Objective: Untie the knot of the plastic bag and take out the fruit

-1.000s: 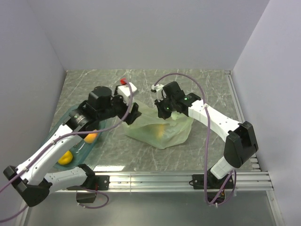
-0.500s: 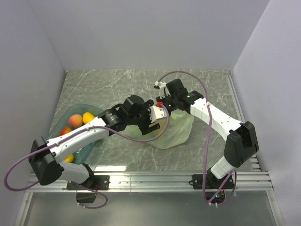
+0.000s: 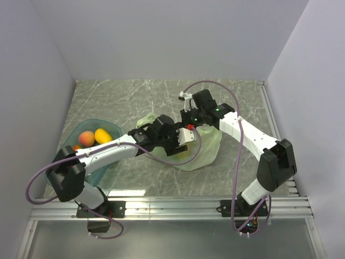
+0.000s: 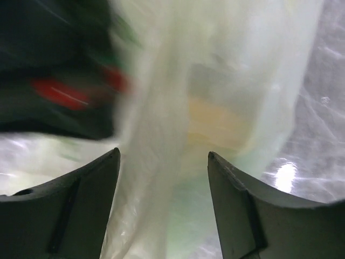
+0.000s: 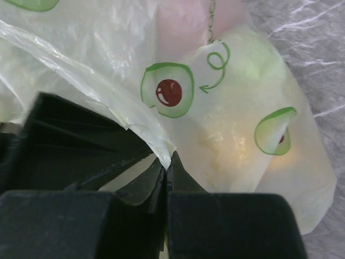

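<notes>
The pale-green plastic bag [image 3: 202, 150] lies mid-table. My right gripper [image 3: 190, 123] is shut on a strip of the bag's film at its upper edge, as the right wrist view [image 5: 168, 157] shows. My left gripper [image 3: 177, 147] is open at the bag's left side, its fingers [image 4: 86, 199] astride a fold of film [image 4: 151, 178] without closing on it. A yellowish fruit shows through the film in the left wrist view [image 4: 213, 121] and the right wrist view [image 5: 226, 143]; a pinkish one [image 5: 183, 21] lies beyond it. I cannot make out the knot.
A teal transparent tray [image 3: 110, 125] sits at the left with a reddish fruit [image 3: 85, 138] and a yellow-orange mango [image 3: 102, 135]. A loose flap of bag film [image 3: 146, 120] lies behind the left arm. Walls enclose the table on three sides.
My left arm moved down and a little right at the bag and now has its open fingers against the bag. My right gripper kept its hold on the bag's edge, shifting slightly.
</notes>
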Controlling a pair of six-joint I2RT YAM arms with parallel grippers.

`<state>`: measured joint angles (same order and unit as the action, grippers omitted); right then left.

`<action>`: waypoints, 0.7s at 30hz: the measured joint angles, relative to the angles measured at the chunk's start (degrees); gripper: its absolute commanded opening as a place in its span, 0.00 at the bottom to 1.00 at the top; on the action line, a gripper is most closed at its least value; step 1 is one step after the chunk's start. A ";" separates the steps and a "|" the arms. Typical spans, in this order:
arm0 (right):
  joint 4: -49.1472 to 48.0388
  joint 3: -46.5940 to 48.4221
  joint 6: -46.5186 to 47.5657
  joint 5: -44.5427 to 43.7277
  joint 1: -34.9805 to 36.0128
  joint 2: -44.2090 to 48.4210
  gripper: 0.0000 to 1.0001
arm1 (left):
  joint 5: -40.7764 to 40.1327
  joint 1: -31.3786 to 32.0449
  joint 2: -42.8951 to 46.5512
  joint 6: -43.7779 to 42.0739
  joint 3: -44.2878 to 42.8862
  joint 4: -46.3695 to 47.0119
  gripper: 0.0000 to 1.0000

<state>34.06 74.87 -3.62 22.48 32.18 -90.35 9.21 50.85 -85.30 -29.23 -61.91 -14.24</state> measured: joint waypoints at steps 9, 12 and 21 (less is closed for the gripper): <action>-5.68 1.07 -4.04 -0.66 -6.73 -5.18 0.00 | 2.60 7.78 0.20 19.93 17.22 4.35 0.57; -8.17 1.55 -5.22 -1.97 -8.17 -11.13 0.00 | 3.13 11.02 -0.09 26.40 18.14 4.20 0.47; -11.50 2.82 -9.88 -5.35 -13.05 -17.20 0.02 | 3.74 11.91 -4.04 44.26 20.83 12.48 0.35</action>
<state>22.57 77.69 -13.50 17.12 19.14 -107.55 12.95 62.76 -89.34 15.03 -41.08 -1.76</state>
